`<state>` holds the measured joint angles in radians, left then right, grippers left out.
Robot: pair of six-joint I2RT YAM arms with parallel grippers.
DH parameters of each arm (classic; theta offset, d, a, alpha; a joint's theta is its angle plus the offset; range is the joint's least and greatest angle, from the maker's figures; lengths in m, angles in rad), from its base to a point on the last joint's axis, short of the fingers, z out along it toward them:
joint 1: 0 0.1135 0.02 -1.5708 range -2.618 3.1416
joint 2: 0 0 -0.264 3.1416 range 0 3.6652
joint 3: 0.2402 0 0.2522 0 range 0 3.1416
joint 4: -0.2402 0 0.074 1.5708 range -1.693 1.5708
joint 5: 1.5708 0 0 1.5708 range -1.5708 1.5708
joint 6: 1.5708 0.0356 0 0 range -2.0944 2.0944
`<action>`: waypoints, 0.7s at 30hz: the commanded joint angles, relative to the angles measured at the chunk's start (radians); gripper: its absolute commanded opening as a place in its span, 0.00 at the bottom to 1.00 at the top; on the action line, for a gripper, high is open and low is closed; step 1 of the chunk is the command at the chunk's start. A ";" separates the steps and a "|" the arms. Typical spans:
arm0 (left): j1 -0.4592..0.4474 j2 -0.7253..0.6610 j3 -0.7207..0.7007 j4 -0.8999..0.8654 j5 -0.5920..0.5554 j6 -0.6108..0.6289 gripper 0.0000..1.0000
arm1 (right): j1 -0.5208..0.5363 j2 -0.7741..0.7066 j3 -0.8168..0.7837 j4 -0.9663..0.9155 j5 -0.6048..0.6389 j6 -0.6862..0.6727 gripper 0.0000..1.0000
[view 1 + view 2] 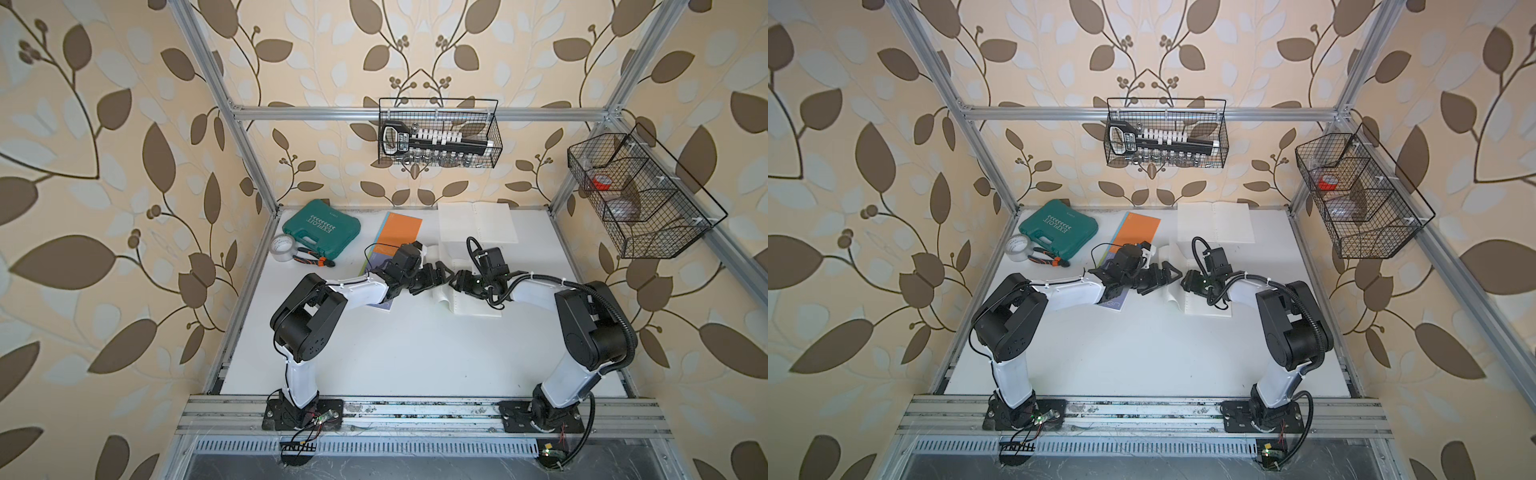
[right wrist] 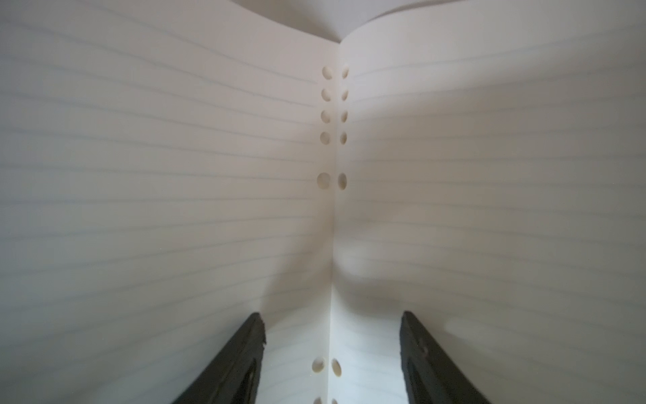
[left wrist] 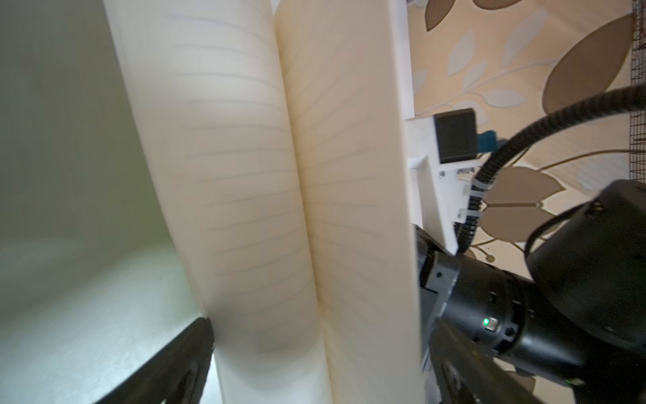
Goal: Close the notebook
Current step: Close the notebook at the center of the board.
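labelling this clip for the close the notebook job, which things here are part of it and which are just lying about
Part of the job:
notebook, pages lifted
left gripper
right gripper

Lying about:
back notebook, open
booklet
tool case
tape
pliers
back basket
side basket

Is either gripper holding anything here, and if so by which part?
Nothing is clamped. The jaws of the left gripper stand wide open astride the raised leaves of the notebook; those of the right gripper are apart, facing its fold.
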<state>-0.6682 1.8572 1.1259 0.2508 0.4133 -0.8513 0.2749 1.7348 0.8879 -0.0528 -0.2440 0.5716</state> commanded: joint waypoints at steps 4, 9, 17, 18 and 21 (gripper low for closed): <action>-0.018 -0.063 0.000 0.091 0.030 0.022 0.97 | 0.038 0.042 -0.060 -0.095 -0.086 0.020 0.63; -0.018 -0.067 0.000 0.122 0.044 0.005 0.97 | 0.039 0.039 -0.068 -0.090 -0.089 0.021 0.63; -0.020 -0.053 -0.001 0.178 0.072 -0.037 0.97 | 0.038 0.028 -0.070 -0.082 -0.091 0.025 0.63; -0.020 -0.053 -0.004 0.193 0.079 -0.046 0.97 | 0.039 0.027 -0.070 -0.082 -0.092 0.024 0.63; -0.020 -0.056 -0.003 0.206 0.090 -0.057 0.97 | 0.039 0.020 -0.075 -0.074 -0.092 0.026 0.63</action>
<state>-0.6682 1.8332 1.1252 0.3824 0.4400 -0.8806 0.2813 1.7290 0.8639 -0.0135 -0.2714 0.5838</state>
